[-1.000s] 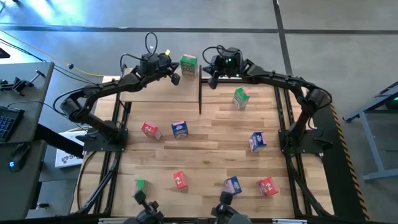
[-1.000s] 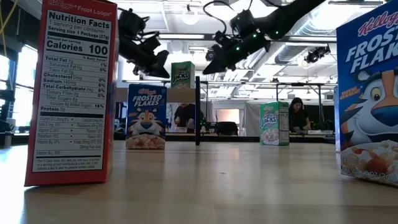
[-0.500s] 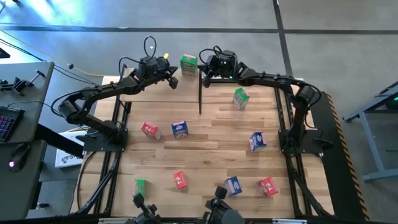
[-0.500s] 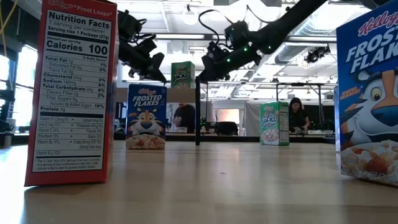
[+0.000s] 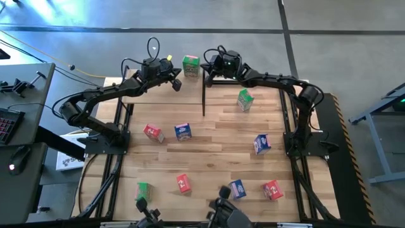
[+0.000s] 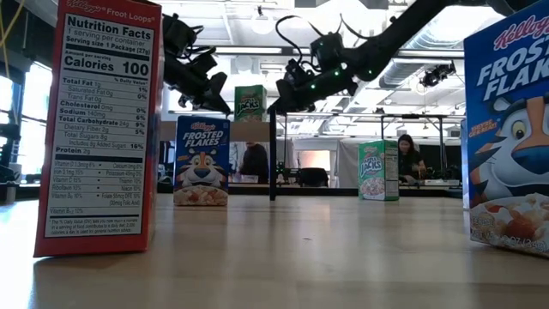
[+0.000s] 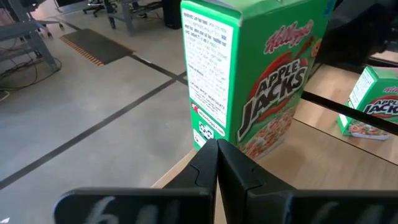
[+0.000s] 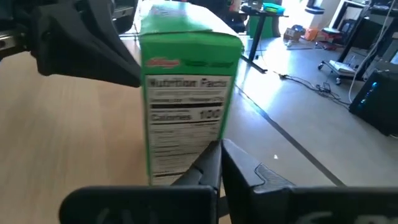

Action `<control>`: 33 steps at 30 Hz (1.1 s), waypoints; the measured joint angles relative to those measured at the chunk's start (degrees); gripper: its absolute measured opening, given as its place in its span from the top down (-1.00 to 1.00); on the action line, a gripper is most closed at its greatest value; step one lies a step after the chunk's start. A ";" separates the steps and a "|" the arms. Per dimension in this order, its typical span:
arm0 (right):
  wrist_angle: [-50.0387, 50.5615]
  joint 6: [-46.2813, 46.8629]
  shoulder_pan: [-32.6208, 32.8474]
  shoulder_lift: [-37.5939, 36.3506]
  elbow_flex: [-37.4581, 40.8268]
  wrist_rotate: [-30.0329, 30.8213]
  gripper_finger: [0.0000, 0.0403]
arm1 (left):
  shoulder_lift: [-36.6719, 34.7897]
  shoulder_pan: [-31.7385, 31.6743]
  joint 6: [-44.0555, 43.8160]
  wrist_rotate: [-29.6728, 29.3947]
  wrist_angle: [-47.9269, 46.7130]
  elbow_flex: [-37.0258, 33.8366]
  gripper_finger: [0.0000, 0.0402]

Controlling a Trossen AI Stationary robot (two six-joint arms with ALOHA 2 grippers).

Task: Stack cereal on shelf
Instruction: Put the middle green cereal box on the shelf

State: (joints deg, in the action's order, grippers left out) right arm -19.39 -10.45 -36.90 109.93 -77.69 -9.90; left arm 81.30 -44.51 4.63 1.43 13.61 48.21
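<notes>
Green box (image 5: pixel 191 64) upright on the shelf (image 5: pixel 161 95) at the table's far edge, between both grippers. Left gripper (image 5: pixel 176 81) just beside it on one side, fingers (image 7: pixel 214 168) pressed together at the tips, holding nothing, pointed at the box's lower front (image 7: pixel 249 81). Right gripper (image 5: pixel 207 75) just beside it on the other side, fingers (image 8: pixel 217 165) likewise closed together and empty, tips near the nutrition panel (image 8: pixel 183 118); touching or not, cannot tell. From table height, same box (image 6: pixel 250 103) raised above the tabletop, with the left gripper (image 6: pixel 219 103) and right gripper (image 6: pixel 279 99) flanking it.

Second green box (image 5: pixel 245 99) standing on the table (image 5: pixel 215 145) right of the black post (image 5: pixel 203 95). Elsewhere on the table, well apart: red box (image 5: pixel 152 132), blue box (image 5: pixel 183 131), blue box (image 5: pixel 261 143), red box (image 5: pixel 183 183), blue box (image 5: pixel 237 189), red box (image 5: pixel 272 189), green box (image 5: pixel 143 189) at the near left edge.
</notes>
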 joint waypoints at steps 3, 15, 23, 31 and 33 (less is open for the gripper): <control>0.27 0.43 -0.76 0.00 -0.75 -2.18 1.00 | 0.00 0.00 -0.01 0.82 -0.30 0.00 1.00; 14.65 -3.65 -0.79 -3.81 -2.18 -5.23 1.00 | -1.00 0.07 0.48 3.37 -3.78 -0.07 1.00; 12.85 -4.16 3.25 -3.02 -2.18 -10.06 1.00 | -3.51 0.09 1.06 3.34 -5.63 -0.07 1.00; 7.67 -1.94 4.65 -1.50 -2.17 -0.18 1.00 | -3.52 0.33 0.15 3.32 -5.78 -0.07 1.00; 7.44 -1.56 4.40 -1.49 -2.16 -0.14 1.00 | -3.52 0.33 0.14 3.32 -5.74 -0.07 1.00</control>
State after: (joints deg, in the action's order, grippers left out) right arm -11.94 -12.01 -32.50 108.44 -79.85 -10.04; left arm 77.78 -44.18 4.77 4.75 7.87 48.14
